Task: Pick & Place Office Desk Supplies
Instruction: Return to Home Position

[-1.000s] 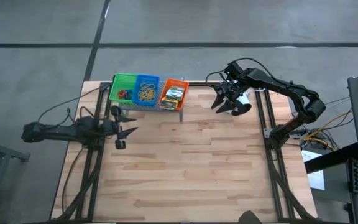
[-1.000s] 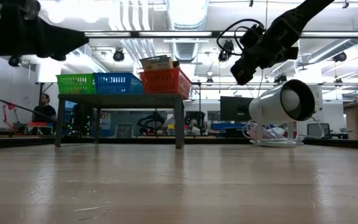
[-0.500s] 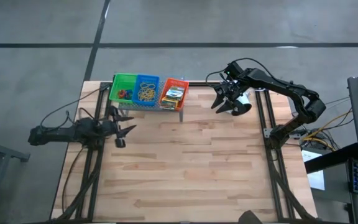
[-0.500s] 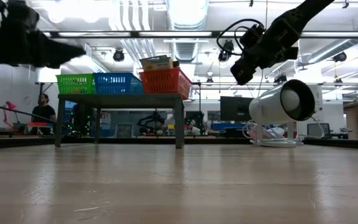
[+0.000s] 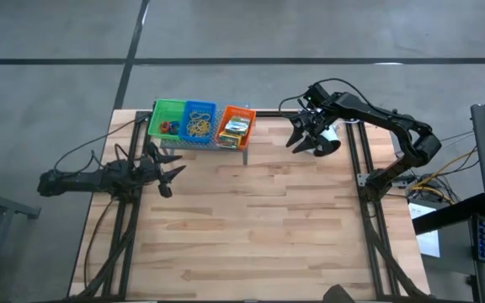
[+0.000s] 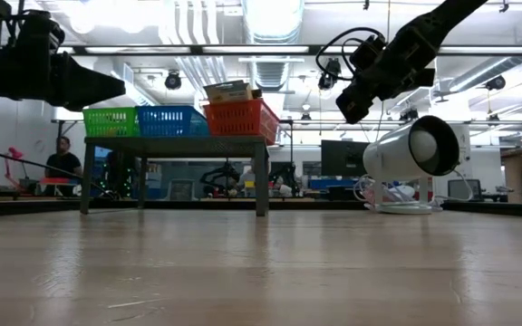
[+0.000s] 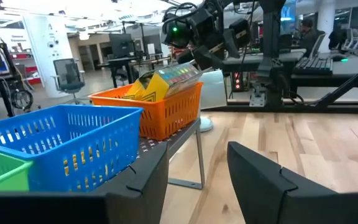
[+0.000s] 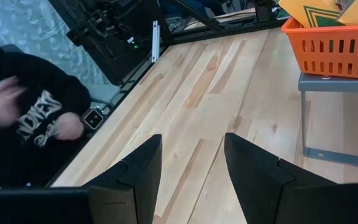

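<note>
Three stiff, brightly coloured plastic trays (image 5: 198, 124): I'd pinch a rim. Fingers part open, empty on left gripper (image 5: 173, 179) and right gripper (image 5: 304, 146).

Soft, even overhead light is falling on the pale wooden-plank bench (image 5: 251, 227) in the high view, throwing only faint shadows. In the low view long white ceiling strip lights (image 6: 270, 49) are glaring, turning the left arm's dark pincer (image 6: 116, 88) into a silhouette. In the right wrist view a person's hand (image 8: 2, 102) is smearing with motion blur.
</note>
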Robot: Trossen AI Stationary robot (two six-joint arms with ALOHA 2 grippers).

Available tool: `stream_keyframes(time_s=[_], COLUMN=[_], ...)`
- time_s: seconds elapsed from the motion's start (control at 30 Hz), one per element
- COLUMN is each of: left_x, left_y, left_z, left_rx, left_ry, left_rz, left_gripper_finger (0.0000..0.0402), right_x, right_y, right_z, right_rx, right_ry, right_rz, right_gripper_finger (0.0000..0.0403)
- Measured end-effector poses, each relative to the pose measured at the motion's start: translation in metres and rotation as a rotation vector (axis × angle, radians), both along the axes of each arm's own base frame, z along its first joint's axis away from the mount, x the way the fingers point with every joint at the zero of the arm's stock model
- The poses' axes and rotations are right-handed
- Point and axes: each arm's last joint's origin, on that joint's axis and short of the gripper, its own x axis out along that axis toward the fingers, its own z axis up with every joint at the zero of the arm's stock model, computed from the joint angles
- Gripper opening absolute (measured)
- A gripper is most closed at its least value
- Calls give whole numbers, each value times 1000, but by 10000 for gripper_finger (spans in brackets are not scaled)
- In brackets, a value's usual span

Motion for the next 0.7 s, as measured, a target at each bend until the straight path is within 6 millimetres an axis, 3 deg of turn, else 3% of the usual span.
stream_keyframes(time_s=[0.6, 0.7], left_x=[0, 0], left_y=[0, 0], left_z=[0, 0], left_rx=[-1, -1], left_ry=[1, 1], left_rz=[-1, -1], left_gripper_finger=[169, 168], right_x=[5, 9], right_y=[-4, 0], right_z=[3, 3], right_rx=[-82, 2], right_ry=[-79, -40], right_rz=[8, 6], right_gripper_finger=[171, 171])
